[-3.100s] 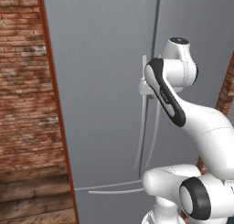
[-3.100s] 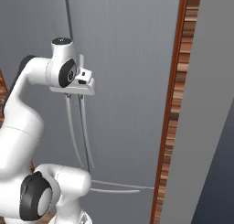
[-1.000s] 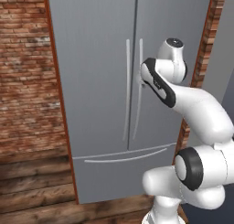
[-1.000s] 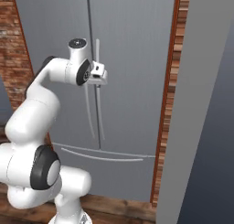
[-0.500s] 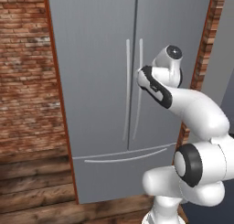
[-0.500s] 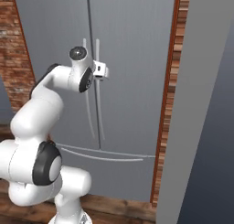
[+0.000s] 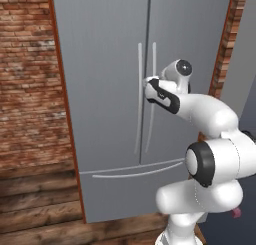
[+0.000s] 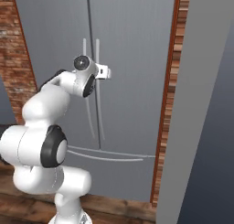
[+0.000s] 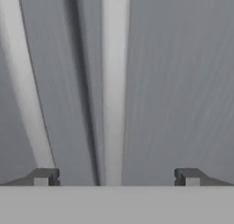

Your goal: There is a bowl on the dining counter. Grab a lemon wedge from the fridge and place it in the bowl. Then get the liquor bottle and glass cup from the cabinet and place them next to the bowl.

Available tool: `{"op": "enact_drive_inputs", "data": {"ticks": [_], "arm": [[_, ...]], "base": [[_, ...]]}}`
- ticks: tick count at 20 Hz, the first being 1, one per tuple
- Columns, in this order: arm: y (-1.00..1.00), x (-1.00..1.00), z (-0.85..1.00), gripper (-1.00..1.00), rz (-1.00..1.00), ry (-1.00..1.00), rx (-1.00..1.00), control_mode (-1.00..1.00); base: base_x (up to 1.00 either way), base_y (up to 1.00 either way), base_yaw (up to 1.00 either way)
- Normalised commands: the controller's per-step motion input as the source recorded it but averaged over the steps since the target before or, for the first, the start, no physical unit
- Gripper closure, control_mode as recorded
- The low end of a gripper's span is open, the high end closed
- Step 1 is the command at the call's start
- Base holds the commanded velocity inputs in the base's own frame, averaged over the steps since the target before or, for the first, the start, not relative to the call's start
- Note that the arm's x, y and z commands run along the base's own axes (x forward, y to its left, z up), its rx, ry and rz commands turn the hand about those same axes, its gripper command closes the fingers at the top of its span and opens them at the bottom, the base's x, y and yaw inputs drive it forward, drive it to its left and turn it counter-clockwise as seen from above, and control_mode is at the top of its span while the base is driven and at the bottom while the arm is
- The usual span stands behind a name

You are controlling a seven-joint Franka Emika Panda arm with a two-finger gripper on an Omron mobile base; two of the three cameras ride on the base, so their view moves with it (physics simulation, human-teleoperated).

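The white arm reaches out at mid-height and its tool (image 9: 116,177) sits right up against the tall grey double-door fridge (image 7: 105,64), both doors closed. From the hand camera the two dark finger tips (image 9: 45,176) stand wide apart, nothing between them but a door handle and the door face. Straight ahead of the tool, in the gap between the tips, runs a long thin silver handle (image 9: 114,81), a little nearer the left tip than the right, and the dark seam between the doors lies just beside it. A second curved silver handle (image 9: 25,81) sweeps past beyond the left tip. From the left base camera the tool (image 7: 148,84) is level with the upper part of the handles, touching or nearly touching the right one (image 7: 151,96). Below the tool, the fridge's bottom drawer (image 7: 130,189) with its long curved pull. Red brick wall (image 7: 30,79) off to the tool's left
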Motion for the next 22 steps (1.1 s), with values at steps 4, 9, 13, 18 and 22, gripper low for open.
{"op": "enact_drive_inputs", "data": {"ticks": [4,9,13,18,22], "arm": [[0.0,0.52,0.0,-1.0,0.0,0.0,0.0,-1.0],[0.0,0.52,0.0,-1.0,0.0,0.0,0.0,-1.0],[0.0,0.5,0.0,-1.0,0.0,0.0,0.0,-1.0],[0.0,0.5,-0.04,-1.0,-0.01,0.0,0.0,-1.0],[0.0,0.5,-0.06,1.0,-0.02,0.0,0.0,-1.0]], "base": [[0.0,0.0,0.0],[0.0,0.0,0.0],[0.0,0.0,0.0],[0.0,0.0,0.0],[0.0,0.0,0.0]]}}
